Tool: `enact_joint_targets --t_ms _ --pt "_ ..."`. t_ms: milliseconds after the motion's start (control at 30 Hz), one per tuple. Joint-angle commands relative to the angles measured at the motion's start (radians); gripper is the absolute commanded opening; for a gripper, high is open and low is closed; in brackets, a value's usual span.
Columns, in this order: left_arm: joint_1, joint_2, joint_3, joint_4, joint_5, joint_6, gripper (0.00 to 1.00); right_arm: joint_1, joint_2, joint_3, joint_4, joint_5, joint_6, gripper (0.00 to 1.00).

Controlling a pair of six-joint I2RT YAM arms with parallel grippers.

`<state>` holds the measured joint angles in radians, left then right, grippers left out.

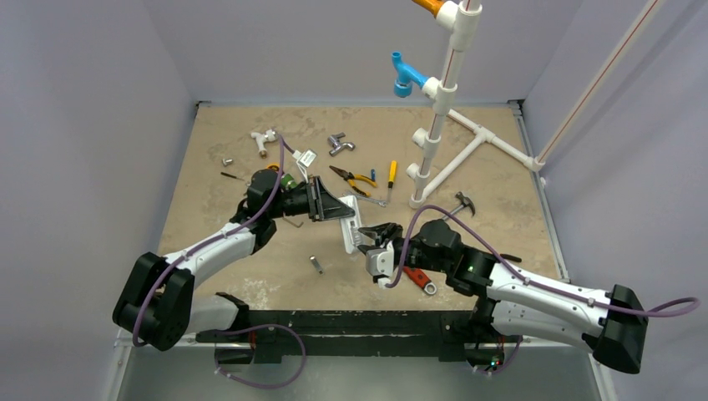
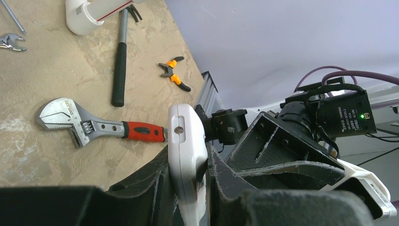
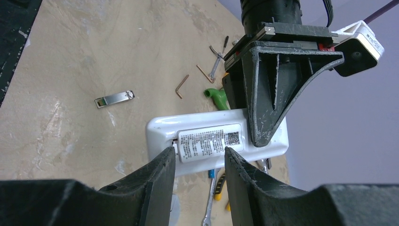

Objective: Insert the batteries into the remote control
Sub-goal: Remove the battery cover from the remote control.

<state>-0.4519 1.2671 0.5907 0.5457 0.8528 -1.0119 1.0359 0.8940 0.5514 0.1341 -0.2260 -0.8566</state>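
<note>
Setting: tan table (image 1: 250,276) boxed in by grey walls, hand tools scattered over it, a white PVC pipe frame (image 1: 434,134) at the far right.
Left gripper (image 1: 338,209): clamped tight on one end of the remote control (image 3: 157,132), holding it clear of the table near the middle.
Remote control: between the two arms, its labelled back turned toward the right gripper (image 3: 199,155); no open recess shows.
Right gripper: jaws part-way apart, tips at either end of the label; they hold nothing.
Batteries: none made out in any view.
Risk, left: the hold is on one end only, so a push from the right could lever the remote round or out of the fingers.
Risk, middle: tips may skid on the smooth back, and a freed cover could drop among the tools.
Risk, right: only the left gripper is occupied, so fetching cells means the right must move away.
Count: two arms, one remote, several silvery metal pieces (image 3: 114,98), one red-handled wrench (image 2: 94,126), one hammer (image 2: 120,66).
</note>
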Motion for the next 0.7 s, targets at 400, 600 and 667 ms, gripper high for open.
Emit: enact_joint_targets --t_ms 400,600,667 --pt "-0.008 0.006 0.022 0.039 0.055 0.002 0.0 -0.005 -0.042 0.024 0.007 0.004 0.017 0.42" --pt "-0.008 0.011 0.026 0.046 0.057 -0.004 0.0 -0.005 -0.033 0.026 0.002 0.014 0.015 0.42" --pt "-0.008 0.009 0.024 0.045 0.057 -0.004 0.0 -0.005 -0.035 0.023 -0.002 0.021 0.012 0.42"
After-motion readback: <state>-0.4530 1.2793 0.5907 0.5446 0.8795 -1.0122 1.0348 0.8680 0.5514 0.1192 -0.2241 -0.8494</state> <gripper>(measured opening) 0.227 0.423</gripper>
